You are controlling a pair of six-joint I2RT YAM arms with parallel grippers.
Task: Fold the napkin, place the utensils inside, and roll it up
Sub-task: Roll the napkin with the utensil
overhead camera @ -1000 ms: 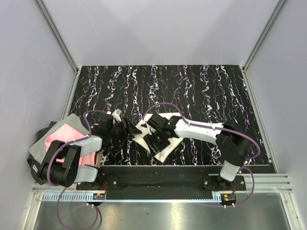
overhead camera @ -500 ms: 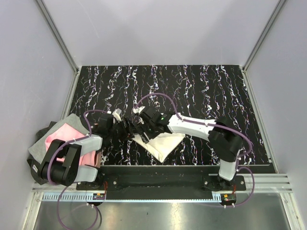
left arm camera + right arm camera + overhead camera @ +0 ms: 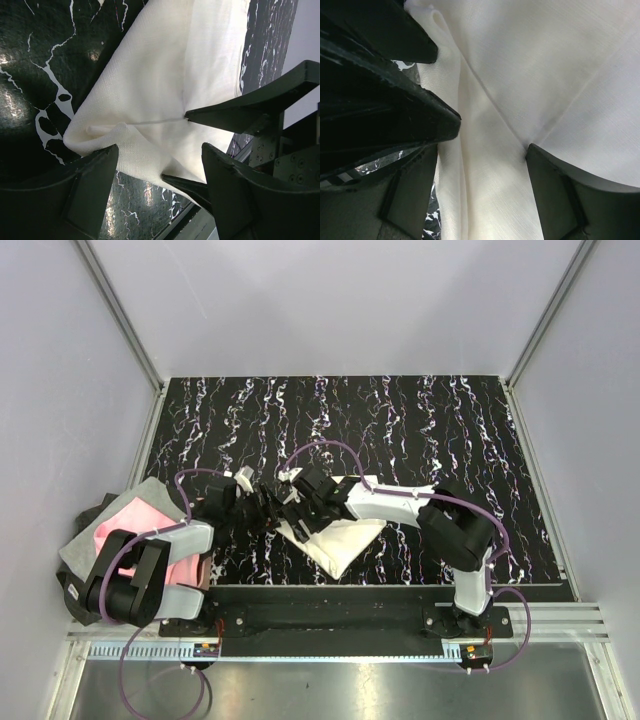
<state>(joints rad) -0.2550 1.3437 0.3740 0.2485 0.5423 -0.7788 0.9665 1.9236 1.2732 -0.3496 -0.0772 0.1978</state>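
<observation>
At the bottom of the top view are the two arms. The left arm (image 3: 150, 570) bends over a pink and grey cloth (image 3: 115, 520) at the lower left edge of the worktop (image 3: 420, 420). This arm is just where it was a second ago. The right arm (image 3: 460, 530) has moved: its elbow has swung toward the left of the frame.

A bit farther in, in the lower middle of the frame, the napkin (image 3: 345, 538) lies folded on the worktop. One point of it faces the bottom of the frame.

The two end effectors meet at the napkin's left corner. The left end effector (image 3: 266, 508) has its fingers (image 3: 90, 190) wide apart and pinches nothing. In the left wrist view the napkin's corner (image 3: 100, 135) lies in the gap between them.

The right end effector (image 3: 298, 512) was over the middle of the napkin a second ago. Now it is at the left corner, just beside the left one. Its fingers (image 3: 570, 195) are wide apart too, with the cream cloth (image 3: 530, 75) right under them, and it holds nothing. In the left wrist view its pointed tips are down at the cloth, but I cannot tell if they press on it.

Beyond that, the black worktop with white streaks runs to the far wall.
</observation>
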